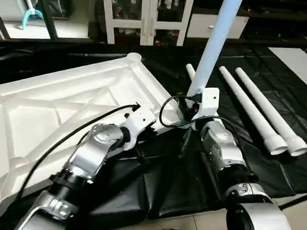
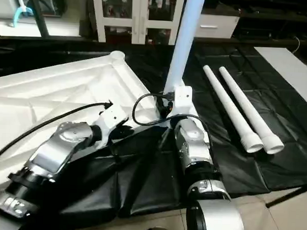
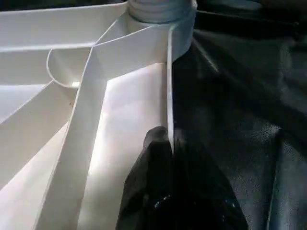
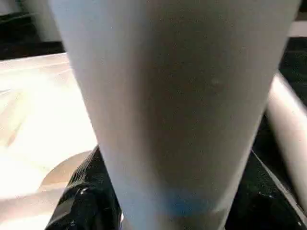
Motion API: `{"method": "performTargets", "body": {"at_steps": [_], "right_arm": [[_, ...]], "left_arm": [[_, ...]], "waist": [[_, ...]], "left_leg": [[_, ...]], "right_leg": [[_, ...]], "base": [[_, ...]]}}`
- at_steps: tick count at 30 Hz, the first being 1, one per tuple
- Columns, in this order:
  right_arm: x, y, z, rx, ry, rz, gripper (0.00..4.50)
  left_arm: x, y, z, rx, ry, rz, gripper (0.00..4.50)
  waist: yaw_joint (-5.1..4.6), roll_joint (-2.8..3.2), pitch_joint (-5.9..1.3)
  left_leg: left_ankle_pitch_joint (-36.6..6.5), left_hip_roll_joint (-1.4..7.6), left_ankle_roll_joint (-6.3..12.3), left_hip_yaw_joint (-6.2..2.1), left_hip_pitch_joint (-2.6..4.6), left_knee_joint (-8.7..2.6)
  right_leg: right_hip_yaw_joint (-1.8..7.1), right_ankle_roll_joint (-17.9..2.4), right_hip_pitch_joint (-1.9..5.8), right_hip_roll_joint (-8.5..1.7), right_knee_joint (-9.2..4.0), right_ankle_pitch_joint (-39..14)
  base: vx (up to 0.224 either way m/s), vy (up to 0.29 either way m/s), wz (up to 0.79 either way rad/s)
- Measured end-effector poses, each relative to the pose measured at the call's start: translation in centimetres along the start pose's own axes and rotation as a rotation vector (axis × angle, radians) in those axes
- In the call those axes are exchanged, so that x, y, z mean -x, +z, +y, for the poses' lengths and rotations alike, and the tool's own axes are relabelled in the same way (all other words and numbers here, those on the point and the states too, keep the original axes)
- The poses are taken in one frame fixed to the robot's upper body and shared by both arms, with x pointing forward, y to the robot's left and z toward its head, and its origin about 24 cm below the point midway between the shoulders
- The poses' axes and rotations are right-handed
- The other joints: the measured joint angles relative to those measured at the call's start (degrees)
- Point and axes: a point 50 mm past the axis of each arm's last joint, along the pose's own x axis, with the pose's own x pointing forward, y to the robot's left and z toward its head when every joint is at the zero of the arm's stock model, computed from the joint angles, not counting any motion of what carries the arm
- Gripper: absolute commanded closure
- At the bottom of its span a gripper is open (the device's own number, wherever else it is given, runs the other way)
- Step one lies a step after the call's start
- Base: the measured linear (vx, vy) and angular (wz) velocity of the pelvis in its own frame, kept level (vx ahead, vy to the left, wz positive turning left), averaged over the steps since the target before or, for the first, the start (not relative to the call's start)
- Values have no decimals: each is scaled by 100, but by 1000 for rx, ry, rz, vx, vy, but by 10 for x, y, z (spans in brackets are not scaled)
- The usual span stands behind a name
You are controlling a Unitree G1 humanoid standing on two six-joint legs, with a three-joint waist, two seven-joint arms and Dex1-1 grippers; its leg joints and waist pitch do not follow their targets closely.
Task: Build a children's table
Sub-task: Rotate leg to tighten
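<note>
While the white plastic table top (image 1: pixel 67 106) is lying ribbed underside up on the crinkled black sheet (image 1: pixel 155 186), its diagonal ribs are running to a round corner socket (image 3: pixel 160 9) and its thin right rim is facing open sheet. The right gripper (image 1: pixel 192 109) is holding one smooth tapered tube leg (image 1: pixel 215 44) nearly upright in that corner socket, fingers clamping its lower end, with three more legs (image 1: pixel 255 112) lying parallel further right. The left gripper (image 3: pixel 168 143) is pinching the rim, fingers pressing together; no lettering is readable.
</note>
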Motion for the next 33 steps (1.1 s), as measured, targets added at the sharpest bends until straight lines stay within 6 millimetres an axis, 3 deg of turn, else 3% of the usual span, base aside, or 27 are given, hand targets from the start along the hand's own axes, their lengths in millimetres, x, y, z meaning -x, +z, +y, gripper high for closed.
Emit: {"method": "performTargets", "body": {"at_steps": [4, 6, 10, 17, 22, 29, 33], "right_arm": [[12, 3, 1, 48, 306, 37, 167], [15, 4, 2, 67, 382, 39, 142], [19, 6, 0, 90, 464, 46, 142], [21, 6, 0, 84, 504, 50, 204], [12, 3, 5, 97, 345, 32, 240], [-1, 0, 12, 67, 134, 25, 250], [-11, -3, 10, -30, -183, 17, 251]], "left_arm": [[32, -16, 3, -60, -77, -2, 450], [41, -18, 3, -79, -103, -7, 450], [49, -20, 2, -89, -131, -9, 450], [51, -21, 4, -86, -128, -8, 450], [41, -17, 5, -58, -80, -4, 450], [26, -11, 6, -19, -33, 11, 450], [-4, 3, 2, 76, 12, 28, 450]], "waist": [[-60, 12, 8], [-59, 16, 10], [-51, 16, 10], [-22, 24, 17], [-25, 23, 17], [-20, 13, 9], [27, 3, 2]], "left_leg": [[1, 18, 1, -9, -29, -26], [9, 25, 12, -3, -43, -30], [17, 25, 37, 20, -59, -22], [18, 26, 35, 27, -52, -21], [15, 26, 15, 32, -43, -7], [8, 26, -5, 30, -31, -1], [10, 28, -15, 29, 19, -1]], "right_leg": [[-19, -18, -18, 16, 3, 10], [-22, -17, -52, 19, 3, 9], [-7, -24, -92, 16, 13, 7], [-1, -24, -97, 16, 27, 7], [6, -35, -92, 15, 39, 14], [6, -43, -80, 15, 47, 20], [4, -38, -24, 15, 47, 17]], "base": [[0, 0, 0], [0, 0, 0], [15, -2, 0], [0, 0, 0], [0, 0, 0], [0, 0, 0], [0, 0, 0]]}}
